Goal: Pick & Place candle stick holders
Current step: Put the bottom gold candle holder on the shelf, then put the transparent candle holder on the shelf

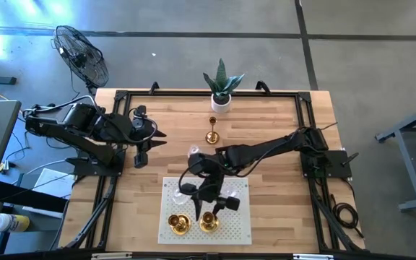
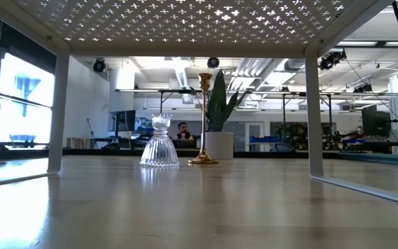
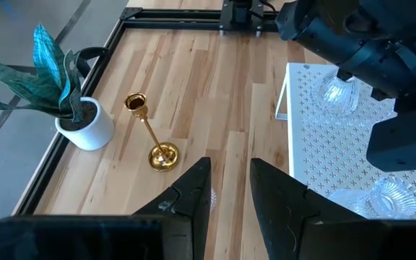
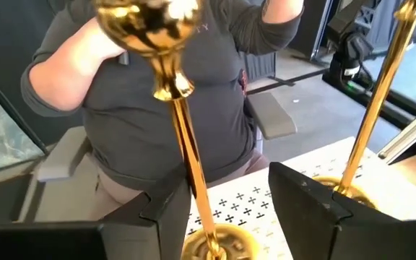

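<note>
Hovering over the near edge of the white perforated mat (image 1: 238,217), the right gripper (image 1: 209,204) has a gold holder (image 4: 186,173) standing between its jaws; the wrist view shows the stem close against one finger (image 4: 166,209) with a clear gap to the other, so jaws look narrow-open, not clamped.

Where the holders sit:
- two gold ones (image 1: 180,224) on the mat's near edge, just beside each other
- glass ones (image 3: 339,92) on the mat too, count unclear under the arm
- third gold holder (image 1: 211,134) and one glass holder (image 2: 159,142) on the bare bench (image 1: 280,123) near the plant pot (image 1: 221,102)

Risks, my read:
- tall thin stem, small base: any sideways drag from a finger on retreat likely tips it
- a tipping holder would hit its gold neighbour (image 4: 370,123)
- glass pieces sit near the arm's path; a low swing could knock them

Left gripper (image 3: 226,191) waits at the bench's left side, jaws slightly apart, empty. A person (image 4: 165,94) sits just beyond the mat edge.
</note>
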{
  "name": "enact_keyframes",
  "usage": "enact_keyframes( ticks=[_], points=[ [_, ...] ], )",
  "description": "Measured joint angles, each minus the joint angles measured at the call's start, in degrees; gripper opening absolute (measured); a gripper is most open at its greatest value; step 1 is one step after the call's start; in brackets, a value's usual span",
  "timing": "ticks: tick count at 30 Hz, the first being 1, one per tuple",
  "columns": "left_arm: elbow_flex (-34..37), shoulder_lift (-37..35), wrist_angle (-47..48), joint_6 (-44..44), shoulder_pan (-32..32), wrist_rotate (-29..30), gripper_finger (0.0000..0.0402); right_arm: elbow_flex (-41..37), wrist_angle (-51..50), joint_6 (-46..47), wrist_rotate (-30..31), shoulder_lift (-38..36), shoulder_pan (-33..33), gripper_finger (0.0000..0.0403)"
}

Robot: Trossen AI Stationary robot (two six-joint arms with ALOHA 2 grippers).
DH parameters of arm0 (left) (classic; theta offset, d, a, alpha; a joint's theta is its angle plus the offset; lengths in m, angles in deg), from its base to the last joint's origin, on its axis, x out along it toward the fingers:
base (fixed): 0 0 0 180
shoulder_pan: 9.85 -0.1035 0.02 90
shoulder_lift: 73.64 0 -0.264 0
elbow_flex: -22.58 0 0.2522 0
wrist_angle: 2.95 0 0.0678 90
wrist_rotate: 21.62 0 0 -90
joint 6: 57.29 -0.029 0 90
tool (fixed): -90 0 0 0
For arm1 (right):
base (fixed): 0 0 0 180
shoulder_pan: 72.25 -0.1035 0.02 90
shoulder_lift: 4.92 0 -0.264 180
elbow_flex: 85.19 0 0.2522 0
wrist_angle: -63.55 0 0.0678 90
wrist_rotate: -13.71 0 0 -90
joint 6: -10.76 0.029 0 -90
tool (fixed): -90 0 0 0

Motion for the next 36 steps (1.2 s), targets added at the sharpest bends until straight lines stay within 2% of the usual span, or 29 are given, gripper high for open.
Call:
enact_keyframes(
  ticks=[12,20,28,36],
  points=[
    [0.00,0.02,0.12,0.02,-0.01,-0.05,0.0095,0.00,-4.32,-0.21,1.72,-3.66,-0.02,0.0177],
    [0.00,0.02,0.11,0.02,0.01,-0.09,0.0095,0.00,-11.88,-0.41,15.67,-5.97,0.18,0.0177],
    [0.00,0.02,0.11,0.02,-0.02,-0.09,0.0095,-0.02,-12.03,-0.58,18.70,-6.15,0.78,0.0177],
    [0.00,0.02,0.50,0.02,0.01,-0.14,0.0095,-0.02,-17.07,-0.51,25.90,-10.72,1.55,0.0177]
  ],
)
